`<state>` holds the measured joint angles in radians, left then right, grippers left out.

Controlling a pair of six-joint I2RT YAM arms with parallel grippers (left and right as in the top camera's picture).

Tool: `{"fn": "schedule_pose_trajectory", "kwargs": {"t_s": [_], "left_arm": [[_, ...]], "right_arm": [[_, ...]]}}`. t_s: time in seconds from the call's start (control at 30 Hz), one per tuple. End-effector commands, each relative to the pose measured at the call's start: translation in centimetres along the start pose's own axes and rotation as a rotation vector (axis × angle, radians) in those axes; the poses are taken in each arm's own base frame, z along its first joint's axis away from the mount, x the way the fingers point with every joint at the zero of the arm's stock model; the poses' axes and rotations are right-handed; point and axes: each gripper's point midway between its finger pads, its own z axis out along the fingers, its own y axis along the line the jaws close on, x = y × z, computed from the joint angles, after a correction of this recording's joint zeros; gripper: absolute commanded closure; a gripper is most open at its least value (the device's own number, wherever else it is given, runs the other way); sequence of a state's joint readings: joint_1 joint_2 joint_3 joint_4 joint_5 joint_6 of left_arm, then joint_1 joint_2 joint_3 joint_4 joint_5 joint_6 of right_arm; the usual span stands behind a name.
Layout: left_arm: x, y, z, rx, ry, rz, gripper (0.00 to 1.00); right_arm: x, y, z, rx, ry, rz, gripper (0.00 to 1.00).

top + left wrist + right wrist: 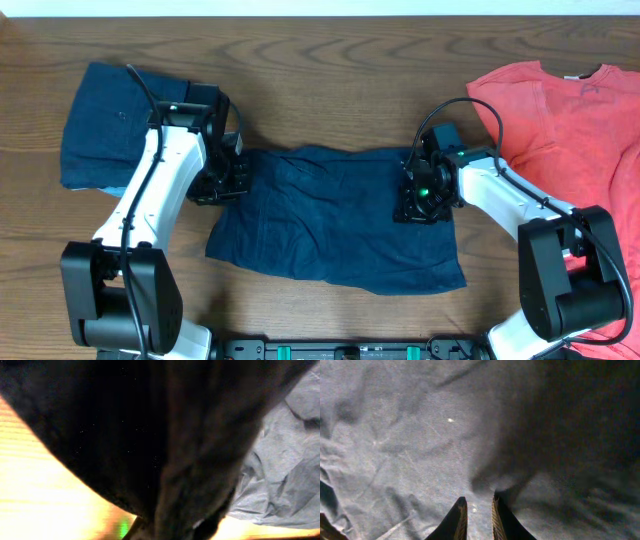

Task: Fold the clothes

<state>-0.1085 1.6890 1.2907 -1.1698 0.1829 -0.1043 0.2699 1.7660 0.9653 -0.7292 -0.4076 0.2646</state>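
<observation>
Our left gripper [236, 180] pinches the navy shorts [330, 228] tightly, and the right gripper is still partly open at them; we should lift both ends evenly and taut.

A fold of dark navy fabric [150, 435] hangs right against the left gripper [236, 180]. It is blurred and nearly black, fills the view from the top to the bottom edge, and hides the closed fingers. To the gripper's left, the wooden surface [35, 495] shows as a bright, washed-out band, with a small green glint [122, 528] low down. To the gripper's right lies wrinkled grey-blue cloth [285, 470]; whether it is the same piece cannot be told.
</observation>
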Motion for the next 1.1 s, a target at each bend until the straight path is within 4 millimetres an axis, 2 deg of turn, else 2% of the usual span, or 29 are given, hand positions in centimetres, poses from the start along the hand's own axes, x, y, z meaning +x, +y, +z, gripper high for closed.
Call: {"fn": "schedule_pose_trajectory", "kwargs": {"t_s": [0.0,0.13,0.3,0.43,0.83,1.07], "left_arm": [[0.2,0.4,-0.4,-0.024,-0.002,0.006,0.94],[0.6,0.8,-2.6,-0.057,-0.001,0.027,0.94],[0.5,1.7,-7.8,-0.146,-0.039,0.032,0.94],[-0.2,1.3,-10.2,-0.136,-0.098,0.048,0.94],[-0.4,0.5,-10.5,-0.098,-0.108,0.053,0.94],[-0.5,-1.0,-11.3,-0.016,-0.124,0.059,0.94]], "right_arm": [[0.1,0.1,-0.3,0.012,-0.011,-0.006,0.85],[-1.0,-0.4,-1.6,0.005,-0.056,-0.065,0.80],[-2.2,-1.6,-4.5,-0.012,-0.121,-0.026,0.80],[-1.7,-1.7,-4.4,-0.014,-0.103,-0.016,0.85],[0.4,1.4,-1.0,-0.017,-0.061,-0.142,0.84],[2.1,0.4,1.5,-0.018,-0.052,-0.073,0.89]]}}
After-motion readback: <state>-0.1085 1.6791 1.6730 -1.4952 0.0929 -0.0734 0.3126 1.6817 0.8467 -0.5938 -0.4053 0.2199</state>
